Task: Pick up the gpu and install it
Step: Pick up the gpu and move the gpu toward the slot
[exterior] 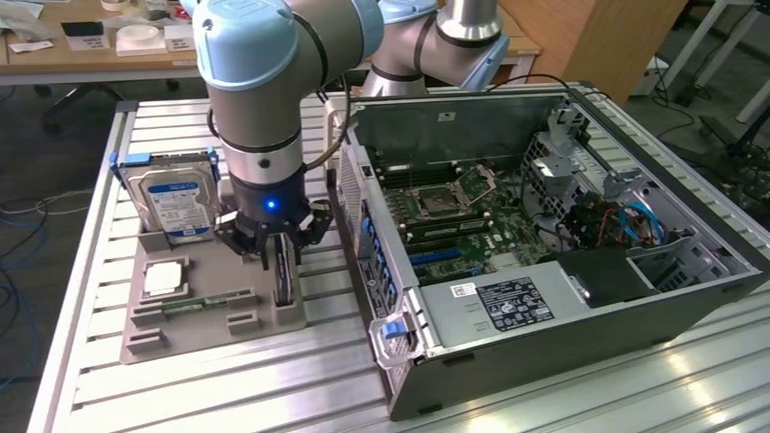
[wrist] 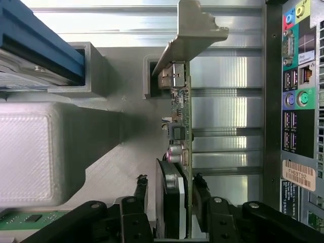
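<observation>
My gripper has its fingers spread to either side of the gpu, with a gap showing on one side. The gpu stands on edge in a slot along the grey tray's edge nearest the open computer case.

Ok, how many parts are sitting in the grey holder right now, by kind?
Hard drive: 1
Square silver chip: 1
Memory stick: 1
gpu: 1
Total: 4
</observation>
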`<state>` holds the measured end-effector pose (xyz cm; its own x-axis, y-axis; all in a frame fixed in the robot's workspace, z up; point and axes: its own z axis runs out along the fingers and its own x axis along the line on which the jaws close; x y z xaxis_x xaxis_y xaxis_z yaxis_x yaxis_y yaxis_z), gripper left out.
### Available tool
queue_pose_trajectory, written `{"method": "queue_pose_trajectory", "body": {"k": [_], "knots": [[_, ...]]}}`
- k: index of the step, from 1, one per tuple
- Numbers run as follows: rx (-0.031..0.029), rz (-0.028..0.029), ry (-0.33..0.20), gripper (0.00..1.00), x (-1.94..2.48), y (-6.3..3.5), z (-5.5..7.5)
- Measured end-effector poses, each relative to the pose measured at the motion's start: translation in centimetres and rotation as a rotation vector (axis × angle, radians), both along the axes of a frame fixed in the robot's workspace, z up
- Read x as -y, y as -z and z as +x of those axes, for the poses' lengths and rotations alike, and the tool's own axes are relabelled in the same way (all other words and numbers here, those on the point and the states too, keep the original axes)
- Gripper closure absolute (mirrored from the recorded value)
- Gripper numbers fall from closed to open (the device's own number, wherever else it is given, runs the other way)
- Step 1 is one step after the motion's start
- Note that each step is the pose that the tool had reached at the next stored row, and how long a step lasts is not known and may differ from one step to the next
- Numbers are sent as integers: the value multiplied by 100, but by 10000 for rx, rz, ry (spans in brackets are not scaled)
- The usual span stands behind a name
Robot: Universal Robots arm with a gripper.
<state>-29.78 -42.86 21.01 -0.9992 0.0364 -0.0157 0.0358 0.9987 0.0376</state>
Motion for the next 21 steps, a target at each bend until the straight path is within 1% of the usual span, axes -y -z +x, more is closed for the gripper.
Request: {"method": "queue_pose_trajectory", "body": {"k": [2, 3, 7, 8, 12, 21], "knots": [[0, -1, 0, 53, 0, 0, 0], [0, 0, -1, 60, 0, 0, 1], [0, 0, 0, 62, 0, 0, 1], [0, 0, -1, 69, 0, 0, 1], [0, 0, -1, 72, 0, 0, 1], [-1, -1, -1, 72, 0, -9, 1]]}}
